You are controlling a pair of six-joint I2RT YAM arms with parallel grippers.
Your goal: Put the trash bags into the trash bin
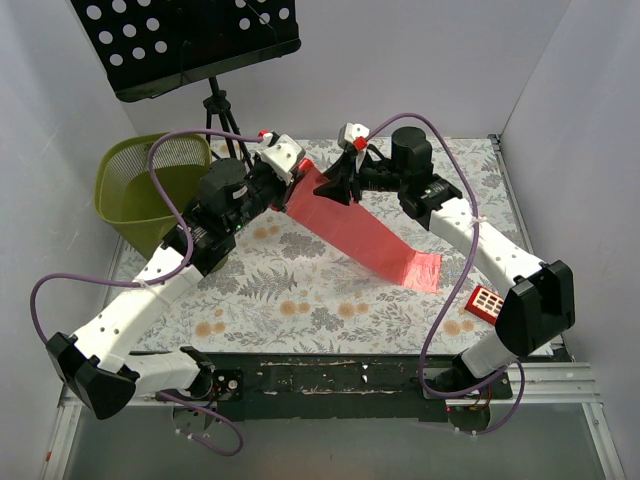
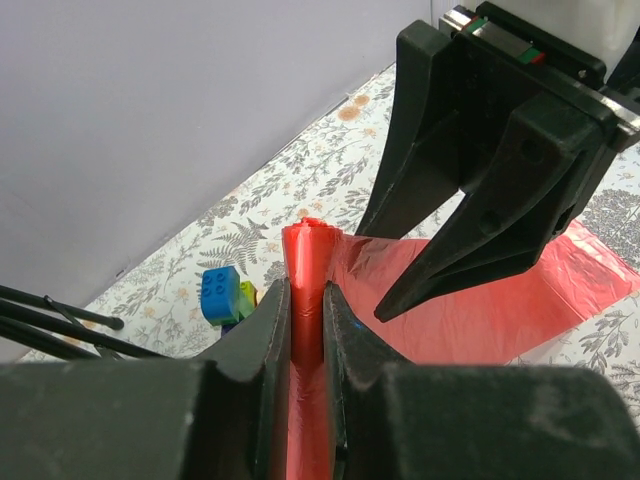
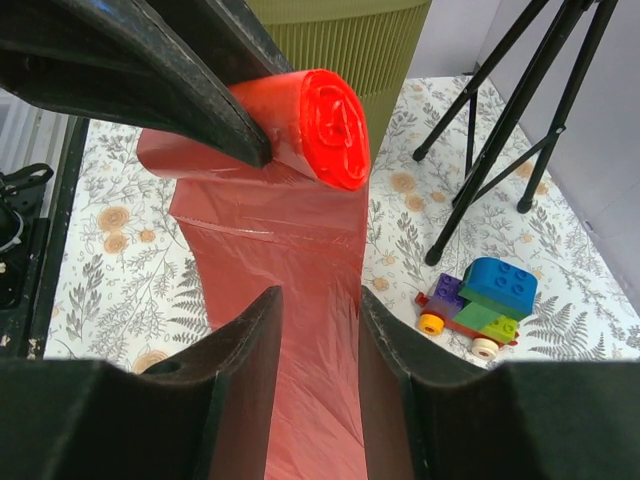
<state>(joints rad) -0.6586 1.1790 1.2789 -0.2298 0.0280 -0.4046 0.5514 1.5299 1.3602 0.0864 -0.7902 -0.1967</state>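
Note:
The trash bags are one red roll with a long strip pulled off it, sloping down to the table. My left gripper is shut on the roll and holds it above the table. My right gripper faces it from the right. Its jaws stand half apart, one on either side of the hanging strip just below the roll, and the film's edge lies against one finger. In the top view the two grippers, left and right, nearly meet. The olive-green trash bin stands at the back left, upright.
A black music stand on a tripod rises behind the bin. A toy of coloured bricks lies near the tripod's feet. A small red block with white squares sits by the right arm. White walls close in the table.

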